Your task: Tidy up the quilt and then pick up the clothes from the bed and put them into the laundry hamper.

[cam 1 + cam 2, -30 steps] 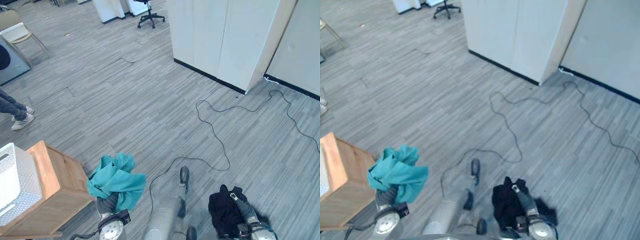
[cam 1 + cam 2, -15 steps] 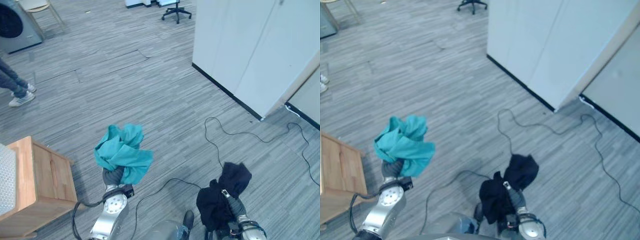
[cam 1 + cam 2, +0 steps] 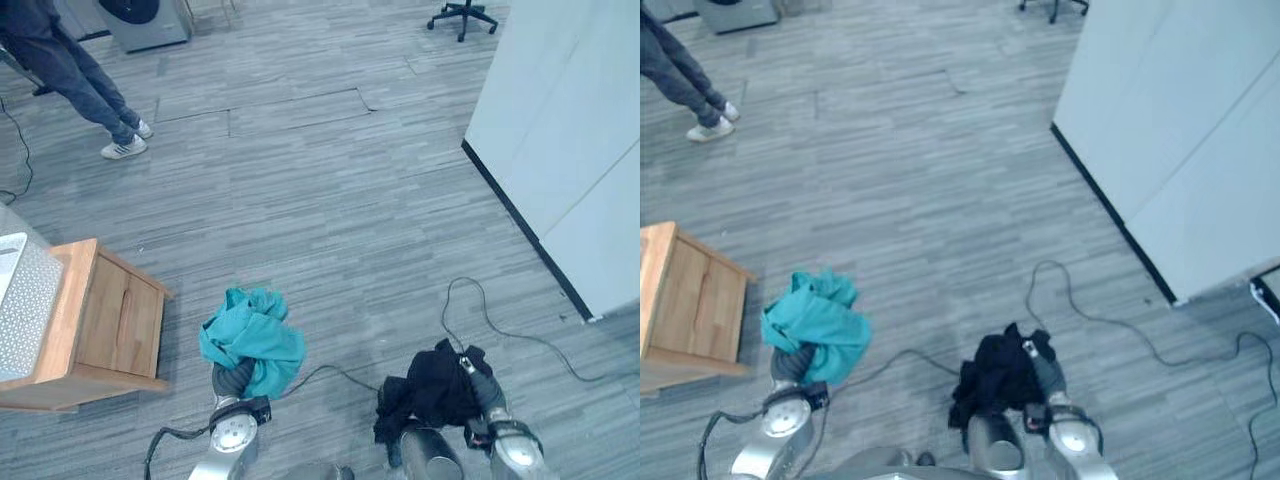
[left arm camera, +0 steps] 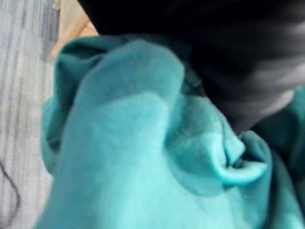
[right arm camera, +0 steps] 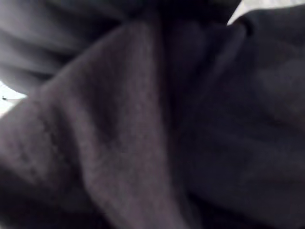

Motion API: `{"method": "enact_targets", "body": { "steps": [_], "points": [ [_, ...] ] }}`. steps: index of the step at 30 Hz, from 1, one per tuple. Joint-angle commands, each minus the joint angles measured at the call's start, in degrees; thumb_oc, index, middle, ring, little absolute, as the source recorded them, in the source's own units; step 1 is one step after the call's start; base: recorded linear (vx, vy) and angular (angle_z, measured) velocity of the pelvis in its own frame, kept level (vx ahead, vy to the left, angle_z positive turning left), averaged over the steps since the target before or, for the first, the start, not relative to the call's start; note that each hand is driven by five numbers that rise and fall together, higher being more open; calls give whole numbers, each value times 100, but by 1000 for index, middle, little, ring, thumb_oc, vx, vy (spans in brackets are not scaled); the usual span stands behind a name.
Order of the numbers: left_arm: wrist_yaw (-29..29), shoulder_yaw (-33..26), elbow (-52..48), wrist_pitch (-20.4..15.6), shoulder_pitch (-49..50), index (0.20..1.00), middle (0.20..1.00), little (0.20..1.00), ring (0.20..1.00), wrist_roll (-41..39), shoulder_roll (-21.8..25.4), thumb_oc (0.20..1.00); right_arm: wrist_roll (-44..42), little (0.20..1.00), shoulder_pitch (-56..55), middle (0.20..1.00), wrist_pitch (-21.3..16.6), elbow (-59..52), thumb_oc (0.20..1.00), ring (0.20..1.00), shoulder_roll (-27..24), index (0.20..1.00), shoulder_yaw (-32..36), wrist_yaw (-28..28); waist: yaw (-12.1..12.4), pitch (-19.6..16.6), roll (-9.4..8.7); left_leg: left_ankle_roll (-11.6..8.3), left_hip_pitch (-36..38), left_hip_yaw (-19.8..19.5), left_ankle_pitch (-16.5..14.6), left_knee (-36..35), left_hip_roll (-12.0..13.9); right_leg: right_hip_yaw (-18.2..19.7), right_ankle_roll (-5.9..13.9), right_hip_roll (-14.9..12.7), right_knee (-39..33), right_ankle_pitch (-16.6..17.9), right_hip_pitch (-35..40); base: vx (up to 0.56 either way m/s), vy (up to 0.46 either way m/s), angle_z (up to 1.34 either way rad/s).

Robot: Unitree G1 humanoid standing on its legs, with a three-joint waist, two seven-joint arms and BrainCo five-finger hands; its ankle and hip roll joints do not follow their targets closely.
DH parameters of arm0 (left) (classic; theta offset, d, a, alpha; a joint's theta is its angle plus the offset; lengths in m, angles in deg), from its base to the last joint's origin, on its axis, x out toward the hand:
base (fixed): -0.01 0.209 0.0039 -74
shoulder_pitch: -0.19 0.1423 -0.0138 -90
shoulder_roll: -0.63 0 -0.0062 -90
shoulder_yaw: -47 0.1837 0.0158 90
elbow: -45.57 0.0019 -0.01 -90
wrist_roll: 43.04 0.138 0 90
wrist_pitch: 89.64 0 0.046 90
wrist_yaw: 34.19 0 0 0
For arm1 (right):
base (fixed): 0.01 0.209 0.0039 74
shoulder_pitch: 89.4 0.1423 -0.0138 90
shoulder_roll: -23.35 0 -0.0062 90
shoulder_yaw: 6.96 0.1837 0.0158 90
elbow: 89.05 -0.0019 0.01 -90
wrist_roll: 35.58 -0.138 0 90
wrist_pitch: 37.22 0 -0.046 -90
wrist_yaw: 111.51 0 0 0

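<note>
Clothes soft, limp: you had teal garment (image 3: 252, 340) bunched on left hand (image 3: 232, 381), black garment (image 3: 432, 388) on right hand (image 3: 482, 390); grip unclear.

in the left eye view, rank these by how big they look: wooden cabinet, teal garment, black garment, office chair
1. wooden cabinet
2. teal garment and black garment, about alike
3. office chair, far off, so it looks smallest

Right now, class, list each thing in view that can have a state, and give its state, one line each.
teal garment: bunched up, held off the floor on the left hand.
black garment: bunched, draped over the right hand.
wooden cabinet: upright on the floor, door shut.
office chair: upright, unoccupied.
person: standing, legs in view.
</note>
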Motion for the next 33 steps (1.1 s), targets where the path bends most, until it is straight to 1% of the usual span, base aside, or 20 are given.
{"method": "enact_targets", "body": {
  "steps": [1, 4, 6, 8, 11, 12, 14, 15, 16, 18, 20, 22, 23, 25, 26, 27, 29, 31, 32, 33],
  "points": [
    [-30, -314, -463, -169, -142, 200, 200, 200, 200, 15, 186, 200, -3, 200, -288, 200, -57, -598, 200, 200, -112, 200, 58, 52, -264, -273, -188, -118, -792, 171, 1154, 1096, 929, 49, 623, -504, -386, 297, 205, 330, -136, 29],
    [-47, -235, -277, -161, -240, 200, 200, 200, 200, -30, 142, 200, -6, 200, -164, 200, -28, -342, 200, 200, -147, 200, 121, 81, -293, -184, -192, -21, -1630, 564, 1177, 1748, 971, 20, 420, -396, -314, 119, 453, 237, -73, 17],
    [-2, -169, -206, -173, -264, 200, 200, 200, 200, -53, 132, 200, 1, 200, -128, 200, -54, -242, 200, 200, -132, 200, 148, 88, -245, -136, -137, 49, -1841, 728, 1054, 1213, 858, 25, 437, -338, -295, -13, 612, 379, 40, 15],
    [83, -150, -270, -249, -159, 200, 200, 200, 200, -144, 166, 200, 149, 200, -184, 200, -68, -194, 200, 200, -97, 200, 55, 187, 66, -6, 125, 6, -1938, 931, 1217, -1145, 384, 240, 514, 71, -360, -342, 1031, 616, 74, 0],
    [-93, 33, -463, -370, 36, 200, 200, 200, 200, 124, 186, 200, -36, 200, -520, 200, -362, -289, 200, 200, -127, 200, 19, 36, 352, -16, 213, -101, -2112, 1482, 1518, -2761, 272, -34, 507, 323, -452, -709, 1530, 486, -115, -22],
    [-112, 52, -474, -399, 60, 200, 200, 200, 200, 149, 187, 200, -51, 200, -552, 200, -407, -279, 200, 200, -131, 200, 31, 38, 378, -18, 209, -109, -2122, 1569, 1538, -2858, 273, -79, 505, 335, -453, -767, 1606, 373, -67, 66],
    [-193, 84, -507, -473, 96, 200, 200, 200, 200, 242, 177, 200, -78, 200, -608, 200, -483, -280, 200, 200, -134, 200, 81, 28, 423, -44, 223, -103, -2168, 2143, 1544, -2899, 375, -329, 481, 374, -401, -989, 1774, 335, -14, 40],
    [-216, 151, -477, -536, 47, 200, 200, 200, 200, 274, 181, 200, -58, 200, -597, 200, -508, -250, 200, 200, -122, 200, 109, 16, 326, -75, 194, -69, -2195, 2939, 1402, -2569, 503, -716, 454, 318, -202, -1302, 1827, 439, 18, 22],
    [-226, 189, -463, -531, -49, 200, 200, 200, 200, 253, 195, 200, 101, 200, -577, 200, -513, -203, 200, 200, -97, 200, 117, -9, 204, -107, 157, 23, -2192, 3735, 1173, -2012, 866, -1157, 372, 257, 89, -1569, 1779, 472, 86, 50],
    [-268, 197, -371, -387, -144, 200, 200, 200, 200, 95, 194, 200, 196, 200, -579, 200, -341, -155, 200, 200, -60, 200, 59, -150, 112, -326, 141, 427, -1976, 4182, 538, -2259, 909, -1395, 526, 207, 707, -1765, 1817, 529, 169, 91],
    [116, 337, -397, -301, -359, 200, 200, 200, 200, 59, 191, 200, 155, 200, -497, 200, -317, -31, 200, 200, 15, 200, -23, 29, 298, -476, -83, 566, -1991, 3889, 620, -2047, 754, -1608, 945, -255, 1749, -995, 1821, 427, 107, 84],
    [256, 353, -495, -222, -466, 200, 200, 200, 200, 37, 220, 200, 230, 200, -471, 200, -343, -23, 200, 200, 3, 200, -69, 184, 349, -497, -123, 707, -1874, 3804, 543, -2092, 689, -1728, 1128, -561, 2514, -615, 1616, 287, 132, -9],
    [275, 348, -625, -86, -565, 200, 200, 200, 200, 43, 265, 200, 338, 200, -475, 200, -294, -51, 200, 200, 7, 200, -116, 328, 376, -512, -131, 781, -1637, 3607, 574, -2226, 575, -1723, 1325, -925, 3396, -118, 1341, 348, 130, -26],
    [197, 363, -663, -25, -620, 200, 200, 200, 200, 206, 248, 200, 356, 200, -512, 200, -203, -133, 200, 200, 54, 200, -164, 367, 336, -489, -52, 812, -1406, 3207, 587, -2327, 493, -1360, 1408, -1095, 4267, 406, 846, 364, 44, 61],
    [61, 401, -744, 33, -656, 200, 200, 200, 200, 298, 270, 200, 228, 200, -485, 200, -202, -186, 200, 200, 22, 200, -262, 231, 246, -443, 46, 815, -1315, 2860, 564, -2318, 489, -1012, 1279, -791, 4655, 285, 215, 302, -90, 138],
    [-25, 498, -774, 66, -755, 200, 200, 200, 200, 376, 303, 200, 122, 200, -404, 200, -234, -190, 200, 200, 9, 200, -387, 79, 211, -375, 111, 840, -1288, 2531, 543, -2239, 456, -969, 1119, -836, 4653, 94, -215, 279, -157, 152],
    [-144, 542, -704, 82, -855, 200, 200, 200, 200, 392, 294, 200, 134, 200, -265, 200, -248, -73, 200, 200, 98, 200, -476, 29, 192, -234, 133, 732, -1130, 2228, 488, -2189, 475, -795, 1016, -1090, 3633, 98, -370, 281, -207, 193],
    [-255, 595, -624, 41, -892, 200, 200, 200, 200, 427, 307, 200, 90, 200, -201, 200, -271, 9, 200, 200, 150, 200, -493, -44, 123, -92, 207, 611, -915, 1858, 635, -2342, 596, -793, 893, -870, 2750, 113, -316, 275, -317, 291],
    [-225, 725, -494, -75, -859, 200, 200, 200, 200, 522, 318, 200, -5, 200, -173, 200, -358, 94, 200, 200, 165, 200, -556, -76, 14, -12, 29, 552, -717, 1157, 548, -2440, 350, -338, 987, -623, 1191, 404, -332, 463, -425, 241],
    [-222, 800, -394, -186, -815, 200, 200, 200, 200, 586, 328, 200, -50, 200, -158, 200, -446, 144, 200, 200, 161, 200, -591, -117, -91, 11, -56, 536, -566, 790, 480, -2529, 226, -39, 1049, -467, 464, 604, -382, 539, -415, 185]
  ]
}}
